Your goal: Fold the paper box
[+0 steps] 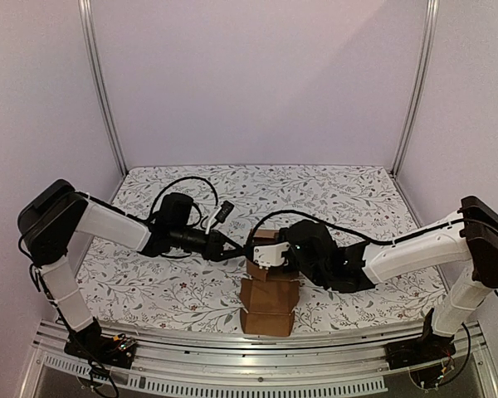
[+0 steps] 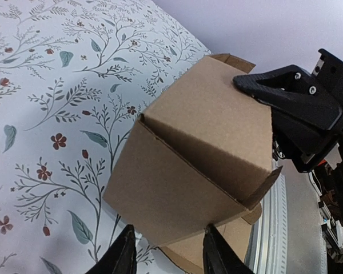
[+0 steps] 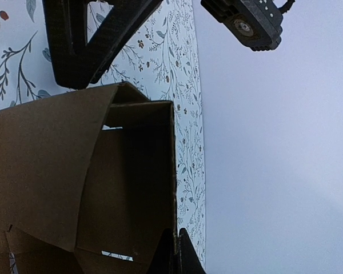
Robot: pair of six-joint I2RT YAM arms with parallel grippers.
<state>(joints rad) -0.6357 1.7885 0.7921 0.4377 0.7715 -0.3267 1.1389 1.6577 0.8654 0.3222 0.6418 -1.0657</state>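
One paper box (image 2: 194,154): right fingers (image 3: 186,260) pinching its wall edge; left fingers (image 2: 123,254) spread, straddling lower corner.

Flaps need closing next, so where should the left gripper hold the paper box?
Probably pinch one thin wall of the paper box at its open rim, a finger each side, coming from the left, opposite the right gripper clamped on another wall. The closed corner facing the left gripper looks too broad.
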